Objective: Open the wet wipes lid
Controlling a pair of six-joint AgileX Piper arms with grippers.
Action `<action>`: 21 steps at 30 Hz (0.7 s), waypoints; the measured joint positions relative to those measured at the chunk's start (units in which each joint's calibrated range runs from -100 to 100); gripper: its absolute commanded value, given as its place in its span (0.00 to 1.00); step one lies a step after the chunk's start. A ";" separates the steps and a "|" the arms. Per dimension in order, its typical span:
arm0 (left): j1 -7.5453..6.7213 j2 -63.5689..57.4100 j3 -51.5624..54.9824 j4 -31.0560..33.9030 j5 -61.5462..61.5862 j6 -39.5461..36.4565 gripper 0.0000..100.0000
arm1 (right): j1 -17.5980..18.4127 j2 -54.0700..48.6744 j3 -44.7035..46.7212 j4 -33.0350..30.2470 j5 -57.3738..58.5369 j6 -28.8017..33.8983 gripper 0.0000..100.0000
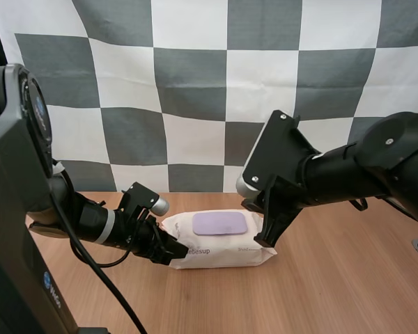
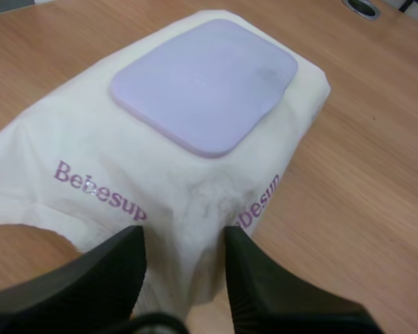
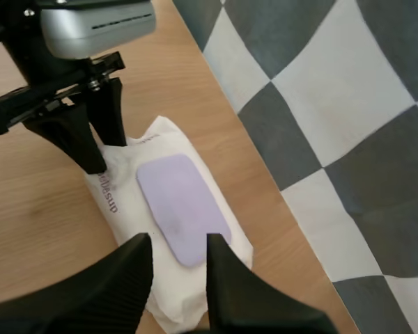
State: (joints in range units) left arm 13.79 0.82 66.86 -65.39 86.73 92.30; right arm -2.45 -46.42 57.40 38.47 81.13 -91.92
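The pack of wet wipes (image 1: 219,249) is lying flat on the wooden table (image 1: 334,292), in the lower middle of the high view, long side running left to right. It is a soft white pouch, creased and slightly puffed. A flat lavender lid (image 1: 219,223) with rounded corners is sitting shut on its top face. Purple lettering (image 2: 101,191) reading "Bebesup" is running along the side facing the left arm.

The left gripper (image 1: 168,250) is reaching in from the lower left of the high view and is meeting the pack's left end. In the left wrist view, its two black fingers (image 2: 104,278) are standing open around the pack's end, and the film is bunching between them.

The right gripper (image 1: 268,235) is coming down from the right of the high view, tips pointing at the pack's right end. In the right wrist view its fingers (image 3: 125,278) are standing apart and gripping nothing. The near edge of the lid is showing in the gap between the tips. The left gripper is showing at the pack's far end.
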 measured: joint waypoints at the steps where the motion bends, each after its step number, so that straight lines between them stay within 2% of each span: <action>1: 0.00 0.00 0.00 0.00 0.00 0.00 0.61 | 0.00 0.97 0.32 0.00 0.39 -1.19 0.46; 5: 0.00 0.00 0.00 -0.05 0.40 0.00 0.61 | 1.02 5.53 3.54 -0.33 -0.58 -6.25 0.46; 7: 0.00 0.00 0.00 -0.05 0.40 0.00 0.58 | 2.29 7.18 5.10 -0.23 -2.94 -7.63 0.46; 10: 0.00 0.00 0.00 -0.05 0.40 0.08 0.42 | 4.48 8.74 6.75 -0.24 -7.86 -8.08 0.46; 11: 0.00 0.00 0.00 -0.05 0.40 0.08 0.33 | 5.51 9.54 7.06 -0.24 -9.87 -8.08 0.46; 15: 0.00 0.00 0.00 -0.13 0.56 0.08 0.08 | 10.24 12.44 7.21 -1.26 -19.14 -6.63 0.46; 17: 0.00 0.00 0.00 -0.13 0.56 0.08 0.01 | 11.97 14.16 7.21 -2.07 -23.54 -5.10 0.46; 21: 0.00 0.00 0.00 0.10 0.56 0.08 0.00 | 12.92 17.80 7.21 -3.50 -29.54 -4.27 0.46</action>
State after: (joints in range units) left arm 13.79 0.82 66.86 -65.29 87.28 92.38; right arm 10.47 -28.63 64.61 34.96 51.59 -96.19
